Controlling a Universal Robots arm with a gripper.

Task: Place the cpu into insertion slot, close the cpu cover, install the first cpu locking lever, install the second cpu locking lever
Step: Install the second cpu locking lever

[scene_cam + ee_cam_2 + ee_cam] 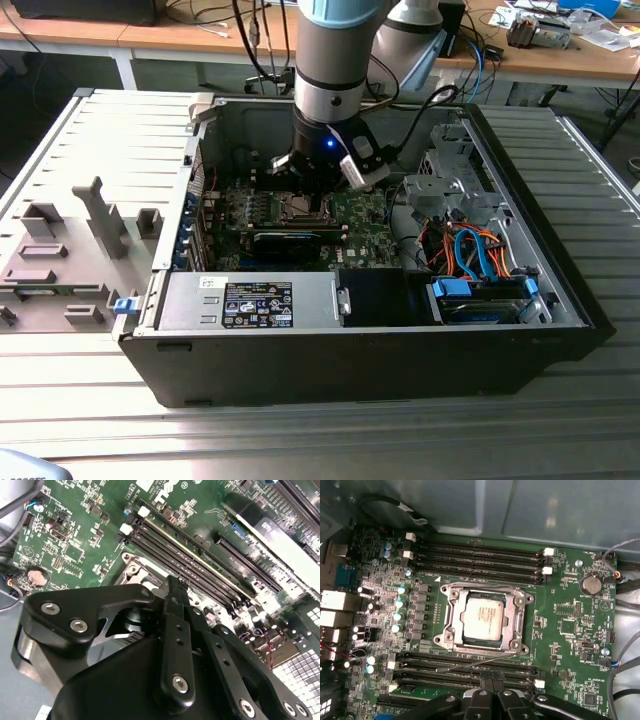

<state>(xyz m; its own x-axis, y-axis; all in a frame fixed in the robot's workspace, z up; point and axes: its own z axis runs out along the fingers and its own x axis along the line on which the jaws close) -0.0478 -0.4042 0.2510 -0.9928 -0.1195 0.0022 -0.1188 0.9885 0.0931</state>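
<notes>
**Now at the locking levers: chip seated, cover down**

Already the cpu (482,617) lies flat inside the insertion slot (518,625), its silvery top showing through the window of the cpu cover (454,614), which is folded down over it as a frame. In the first wrist view a thin wire lever (470,663) runs loose and slanted along the socket's edge, between it and the long black memory slots (470,672), so you should judge it as not yet hooked. The gripper (491,682) hangs just beside that lever, jaws pressed together into a single narrow tip, pinching nothing.

In the exterior view the gripper (318,200) stands low over the green motherboard (365,225) inside the open computer case (520,180).

To do this step well, keep the closed tip on the outer side of the wire, press down before you sweep sideways, and stay clear of the memory-slot latches (539,683). Whether the tip already touches the lever is hard to tell; treat contact as unconfirmed. Watch that the cover stays flat as the lever loads.
</notes>
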